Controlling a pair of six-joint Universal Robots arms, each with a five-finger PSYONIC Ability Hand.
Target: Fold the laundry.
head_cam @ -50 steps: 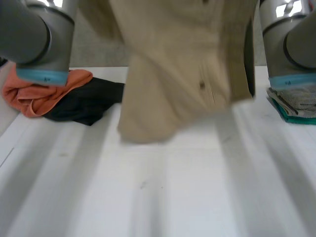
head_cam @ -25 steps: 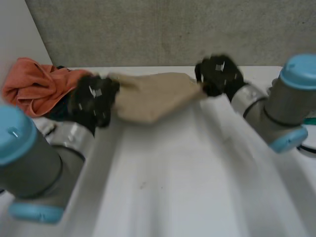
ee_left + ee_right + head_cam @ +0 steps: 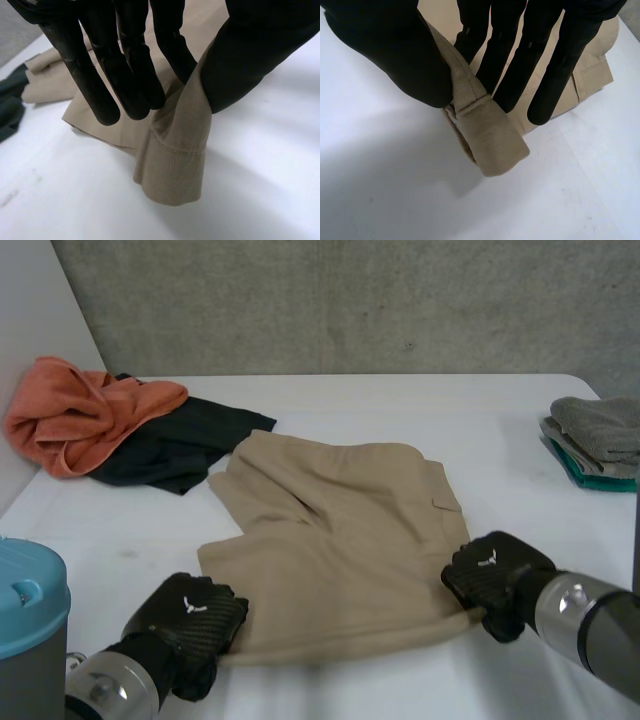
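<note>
Tan shorts [image 3: 335, 540] lie flat, running toward the table's [image 3: 330, 695] far edge.
Left hand [image 3: 190, 618], right hand [image 3: 497, 578] each pinch a near corner.

You see plain tan shorts [image 3: 340, 540], finely ribbed, on a white table [image 3: 330, 400]. Left of the shorts lie an orange cloth [image 3: 80, 415] and a dark garment [image 3: 185, 445], probably black; right of the shorts, a grey-over-teal folded stack [image 3: 598, 435].
</note>
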